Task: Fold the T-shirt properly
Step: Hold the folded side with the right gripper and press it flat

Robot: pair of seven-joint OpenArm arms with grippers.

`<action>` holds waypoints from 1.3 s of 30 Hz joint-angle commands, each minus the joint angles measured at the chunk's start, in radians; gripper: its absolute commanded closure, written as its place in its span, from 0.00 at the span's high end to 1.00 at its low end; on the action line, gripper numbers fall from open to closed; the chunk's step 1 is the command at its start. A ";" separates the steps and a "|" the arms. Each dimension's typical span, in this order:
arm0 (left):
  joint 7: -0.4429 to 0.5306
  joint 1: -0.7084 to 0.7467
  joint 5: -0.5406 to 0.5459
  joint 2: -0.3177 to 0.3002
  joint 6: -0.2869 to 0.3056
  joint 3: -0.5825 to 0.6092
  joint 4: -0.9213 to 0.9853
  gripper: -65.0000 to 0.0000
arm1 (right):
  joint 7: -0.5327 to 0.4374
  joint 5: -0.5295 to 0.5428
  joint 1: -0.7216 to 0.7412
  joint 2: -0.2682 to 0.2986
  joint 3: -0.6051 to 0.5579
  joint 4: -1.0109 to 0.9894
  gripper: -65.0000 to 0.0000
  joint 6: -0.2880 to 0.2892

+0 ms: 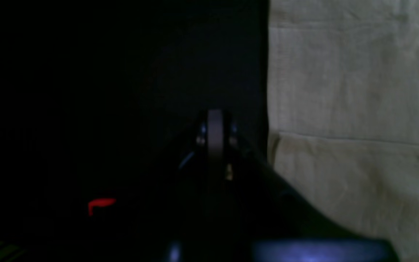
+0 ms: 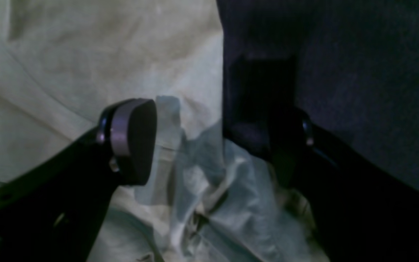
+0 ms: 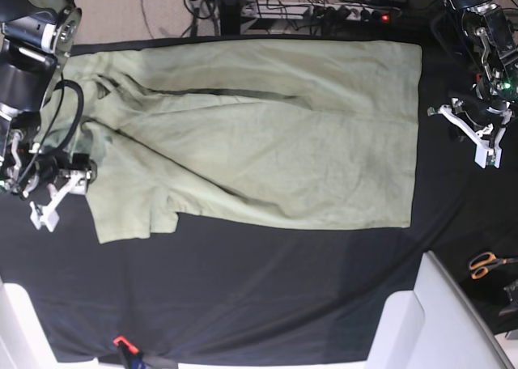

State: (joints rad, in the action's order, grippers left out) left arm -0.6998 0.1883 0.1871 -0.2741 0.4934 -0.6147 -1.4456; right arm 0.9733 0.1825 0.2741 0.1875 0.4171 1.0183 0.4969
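1. From my seat, the base view shows the T-shirt spread across the black table cloth, filling most of the upper half of the table, with its straight hem edge on that view's right and a sleeve hanging toward the lower left.
2. The cloth of the shirt is partly doubled over: a long diagonal fold runs from the upper left down toward the middle, and the left part is rumpled.
3. My right gripper sits at the shirt's left edge in the base view; its wrist camera shows the fingers spread wide, one over the pale fabric and the other over the dark cloth, with a crumpled bit of the shirt lying between them. I cannot tell whether either finger touches the fabric.
4. My left gripper is off the shirt, over bare table cloth just beside the hem edge. Its jaws are pressed together with nothing between them.
5. A pair of orange-handled scissors lies at the table's right edge, well apart from the shirt.
6. A small red object sits near the table's front edge; too small to identify
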 commanded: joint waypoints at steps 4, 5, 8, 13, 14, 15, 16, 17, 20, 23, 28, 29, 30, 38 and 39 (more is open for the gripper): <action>0.018 0.009 0.009 -0.020 -0.006 -0.006 -0.014 0.00 | -0.009 0.012 0.029 0.011 0.001 0.014 0.61 0.004; 0.018 0.009 0.009 -0.020 -0.006 -0.006 -0.014 0.00 | -0.009 0.012 0.029 0.010 0.001 0.014 0.56 0.004; 0.018 0.010 0.009 -0.020 -0.006 -0.006 -0.014 0.00 | -0.007 0.012 0.030 0.007 0.001 0.012 0.42 0.003; 0.018 0.010 0.009 -0.021 -0.006 -0.006 -0.014 0.00 | -0.015 0.012 0.035 0.007 0.003 -0.029 0.44 0.003; 0.018 0.010 0.009 -0.021 -0.006 -0.006 -0.014 0.00 | -0.015 0.012 0.041 0.007 0.003 -0.042 0.45 0.003; 0.018 0.010 0.009 -0.021 -0.006 -0.006 -0.014 0.00 | -0.017 0.012 0.043 0.007 0.003 -0.056 0.45 0.003; 0.018 0.010 0.009 -0.021 -0.006 -0.006 -0.014 0.00 | -0.023 0.012 0.043 0.007 0.003 -0.063 0.45 0.003; 0.018 0.010 0.009 -0.021 -0.006 -0.006 -0.014 0.00 | -0.035 0.012 0.044 0.007 0.003 -0.066 0.43 0.003; 0.018 0.010 0.009 -0.021 -0.006 -0.006 -0.014 0.00 | -0.052 0.012 0.044 0.008 0.003 -0.071 0.27 0.003; 0.018 0.010 0.009 -0.023 -0.006 -0.006 -0.014 0.00 | -0.053 0.012 0.044 0.008 0.003 -0.071 0.04 0.003; 0.018 0.010 0.009 -0.024 -0.006 -0.006 -0.014 0.00 | -0.052 0.012 0.049 0.008 0.001 -0.071 0.02 0.003; 0.018 0.010 0.009 -0.024 -0.006 -0.006 -0.014 0.00 | -0.052 0.012 0.049 0.008 0.001 -0.071 0.00 0.003; 0.018 0.009 0.009 -0.024 -0.006 -0.006 -0.014 0.00 | -0.050 0.012 0.050 0.010 0.001 -0.071 0.00 0.003; 0.018 -0.074 -0.011 -0.041 -0.006 -0.004 0.069 0.00 | -0.014 0.010 0.077 0.014 -0.001 -0.062 0.00 0.003; 0.018 -0.097 -0.033 -0.050 -0.006 0.006 0.095 0.00 | -0.014 0.010 0.077 0.014 -0.001 -0.062 0.00 0.003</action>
State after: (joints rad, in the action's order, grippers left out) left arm -0.6998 0.0998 0.1478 -0.3023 0.4942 -0.6041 -1.3312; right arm 0.9680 0.1829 0.3244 0.1871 0.4168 0.9386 0.4965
